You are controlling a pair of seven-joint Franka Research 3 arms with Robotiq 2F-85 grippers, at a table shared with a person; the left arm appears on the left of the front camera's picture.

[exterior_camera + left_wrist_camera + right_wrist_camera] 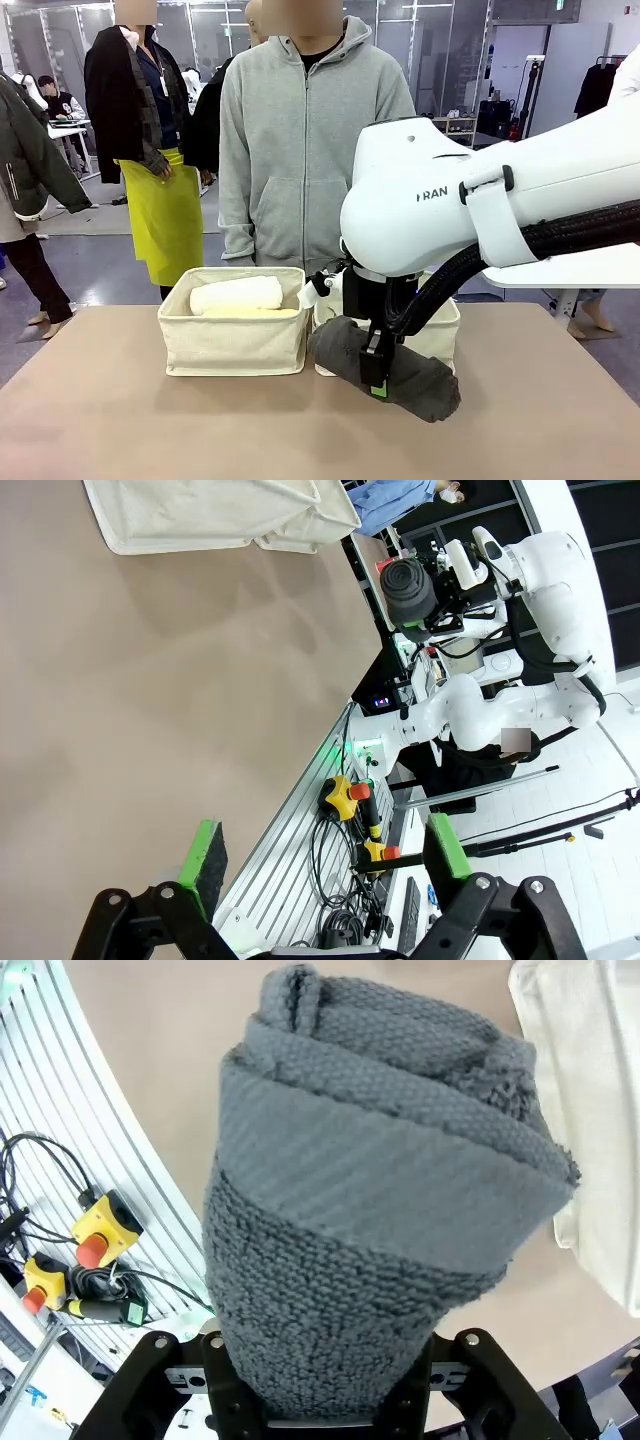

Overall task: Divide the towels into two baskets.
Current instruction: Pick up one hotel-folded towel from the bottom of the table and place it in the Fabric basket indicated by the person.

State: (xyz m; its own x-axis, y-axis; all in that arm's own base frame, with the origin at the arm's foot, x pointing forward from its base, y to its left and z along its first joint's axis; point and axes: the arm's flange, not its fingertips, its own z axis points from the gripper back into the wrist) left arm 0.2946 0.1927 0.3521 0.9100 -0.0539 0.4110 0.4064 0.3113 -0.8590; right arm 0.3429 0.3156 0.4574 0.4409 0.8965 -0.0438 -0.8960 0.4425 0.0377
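The table stretches tan and mostly bare, with the two baskets side by side at its far half in front of a person in a grey hoodie. The left basket is in plain sight and already holds rolled towels — a white roll lies on top, and a pale yellow edge shows beneath it, so that bin looks filled with its share. The right basket is largely hidden behind the robot's right arm; whether anything lies in it cannot be told from here.

The dark grey towel is the one in hand. The right gripper pinches it around its middle, jaws pressed into the terry, and the roll hangs tilted just in front of the right basket, above the tabletop. In the right wrist view the same grey roll rises between the fingers, with cream canvas at the picture's right edge.

The left gripper stands spread wide, holding nothing, over bare table near the robot's edge.

Judging from this, the sorting is well past halfway — the grey towel is not yet in a basket, and setting it into the right one seems the chief step left
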